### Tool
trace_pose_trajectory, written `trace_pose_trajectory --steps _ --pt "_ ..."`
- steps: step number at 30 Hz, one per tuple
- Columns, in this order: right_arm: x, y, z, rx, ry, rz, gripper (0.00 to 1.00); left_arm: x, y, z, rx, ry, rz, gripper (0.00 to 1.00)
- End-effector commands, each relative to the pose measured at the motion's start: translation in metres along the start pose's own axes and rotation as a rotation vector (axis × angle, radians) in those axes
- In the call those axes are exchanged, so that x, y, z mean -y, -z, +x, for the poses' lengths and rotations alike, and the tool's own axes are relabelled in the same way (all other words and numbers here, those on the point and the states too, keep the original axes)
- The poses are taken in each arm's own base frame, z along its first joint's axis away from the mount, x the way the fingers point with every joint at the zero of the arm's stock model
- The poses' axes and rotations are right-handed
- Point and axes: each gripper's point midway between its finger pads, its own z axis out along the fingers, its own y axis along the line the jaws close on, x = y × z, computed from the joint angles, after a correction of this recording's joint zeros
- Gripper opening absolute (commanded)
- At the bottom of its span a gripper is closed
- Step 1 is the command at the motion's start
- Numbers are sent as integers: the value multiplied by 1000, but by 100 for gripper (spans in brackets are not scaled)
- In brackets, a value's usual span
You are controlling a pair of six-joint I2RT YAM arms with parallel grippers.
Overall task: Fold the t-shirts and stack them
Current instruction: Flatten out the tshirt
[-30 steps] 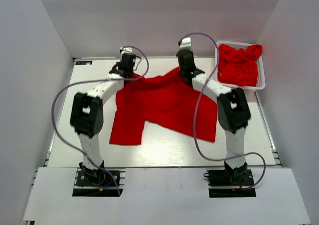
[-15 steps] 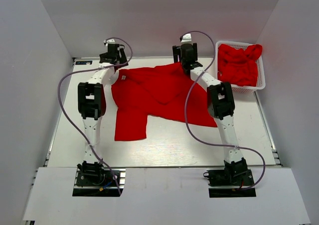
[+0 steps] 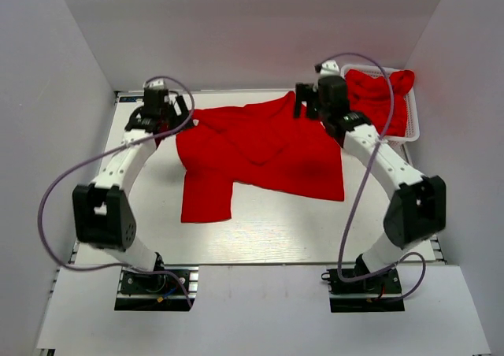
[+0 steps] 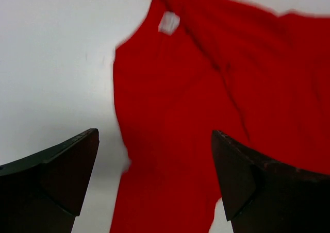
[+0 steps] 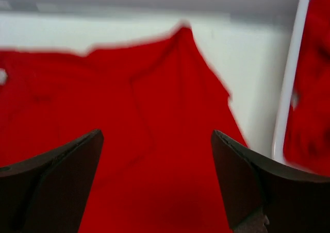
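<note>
One red t-shirt point(image 3: 260, 147) lies spread on the white table, crumpled along its far edge, with one part hanging toward the near side at the left. Its small white neck label point(image 4: 168, 22) shows in the left wrist view. My left gripper point(image 3: 167, 108) hovers at the shirt's far left corner, open and holding nothing. My right gripper point(image 3: 309, 104) hovers at the far right corner, open too. Both wrist views look down on red cloth between wide-apart fingers: left gripper point(image 4: 154, 135), right gripper point(image 5: 157, 134). More red t-shirts point(image 3: 378, 100) are bunched in the basket.
A white plastic lattice basket point(image 3: 413, 124) stands at the table's far right corner, its rim point(image 5: 290, 88) close beside my right gripper. White walls enclose the table on three sides. Purple cables loop from both arms.
Both grippers went from shut to open and let go of the shirt. The arms swung outward, left arm leftward and right arm toward the basket. The shirt now lies spread farther back.
</note>
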Motion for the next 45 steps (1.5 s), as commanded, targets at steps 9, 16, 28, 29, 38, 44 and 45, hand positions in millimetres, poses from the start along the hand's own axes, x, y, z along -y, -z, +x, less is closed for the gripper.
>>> trace_pose_trajectory --steps 9,16,28,29,38,44,45 --pt "27 109 164 -305 -311 76 90 -37 76 182 -344 140 21 100" --pt "23 125 187 -315 -328 27 90 -45 87 229 -413 123 25 100" --pt "48 113 226 -399 -332 195 90 -60 88 279 -542 59 -58 80" --pt "49 112 229 -403 -332 200 90 -60 88 279 -542 59 -58 75" --pt "43 82 251 -455 -361 185 90 -67 102 318 -633 69 -78 5" --pt "46 89 285 -530 -392 226 90 -68 128 329 -655 125 -67 0" --pt "47 93 291 -541 -411 232 90 -69 134 333 -665 147 -78 0"
